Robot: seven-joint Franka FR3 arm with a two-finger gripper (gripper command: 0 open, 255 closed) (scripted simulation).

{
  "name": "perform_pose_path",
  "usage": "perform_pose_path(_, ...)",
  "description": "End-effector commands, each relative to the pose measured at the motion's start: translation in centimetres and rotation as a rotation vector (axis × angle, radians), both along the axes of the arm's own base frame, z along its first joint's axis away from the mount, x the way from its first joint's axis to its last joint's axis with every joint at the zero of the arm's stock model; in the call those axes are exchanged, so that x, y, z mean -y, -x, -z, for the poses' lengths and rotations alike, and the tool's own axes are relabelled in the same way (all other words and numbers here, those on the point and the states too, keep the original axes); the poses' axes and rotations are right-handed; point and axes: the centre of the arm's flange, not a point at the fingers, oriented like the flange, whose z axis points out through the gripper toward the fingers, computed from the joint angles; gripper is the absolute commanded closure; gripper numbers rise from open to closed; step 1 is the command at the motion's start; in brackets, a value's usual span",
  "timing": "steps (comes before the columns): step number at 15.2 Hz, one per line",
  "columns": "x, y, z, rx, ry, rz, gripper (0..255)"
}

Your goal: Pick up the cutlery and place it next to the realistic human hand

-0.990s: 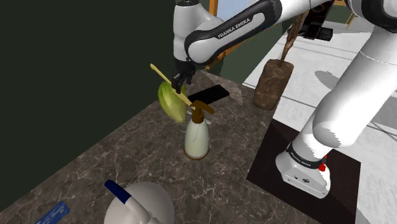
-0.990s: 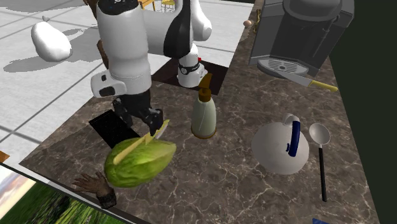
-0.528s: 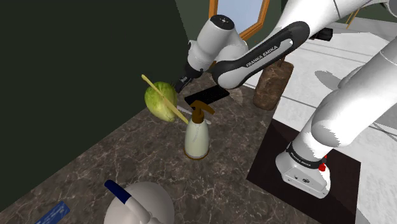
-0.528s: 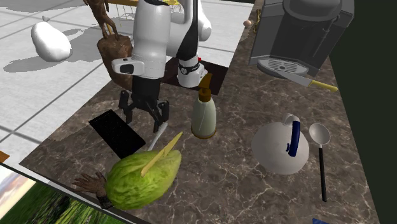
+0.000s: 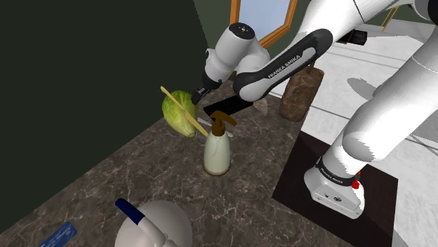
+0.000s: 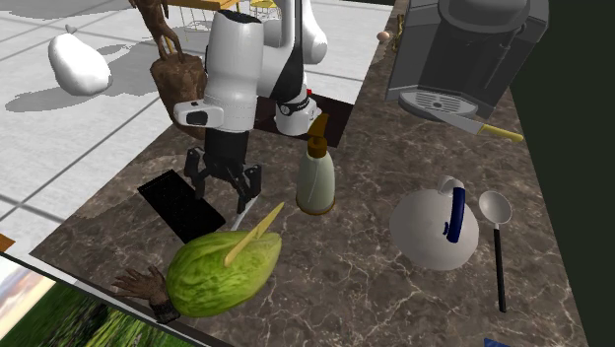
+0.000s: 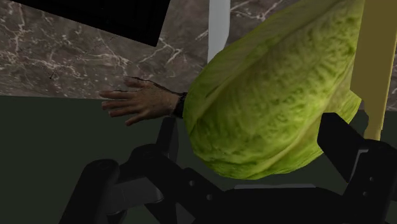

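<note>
Green cabbage [image 6: 217,271], spray bottle [image 6: 316,177] near it; white jug [image 6: 429,229], coffee machine [image 6: 463,49], black slab [image 6: 177,202]

I see the knife [image 6: 254,229], pale yellow handle and silver blade, steeply tilted near the counter's wall-side edge, the human hand [image 6: 138,286] lying flat beside the cabbage.

The counter [image 5: 126,175] is veined stone, the cabbage [image 6: 219,276] wrinkled and matt, the knife [image 6: 254,234] pale-handled with a smooth grey blade.
</note>
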Motion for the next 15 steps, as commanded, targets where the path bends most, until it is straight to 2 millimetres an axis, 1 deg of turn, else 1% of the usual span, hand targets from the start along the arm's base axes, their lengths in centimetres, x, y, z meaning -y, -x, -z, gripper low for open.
perform_pose_path(1,0.0,0.0,0.0,0.0,0.0,0.0,0)
perform_pose_path(2,0.0,0.0,0.0,0.0,0.0,0.0,0)
perform_pose_path(3,0.0,0.0,0.0,0.0,0.0,0.0,255)
perform_pose_path(12,0.0,0.0,0.0,0.0,0.0,0.0,255)
perform_pose_path(13,0.0,0.0,0.0,0.0,0.0,0.0,0)
perform_pose_path(15,-2.1,1.6,0.6,0.001,0.005,-0.004,0)
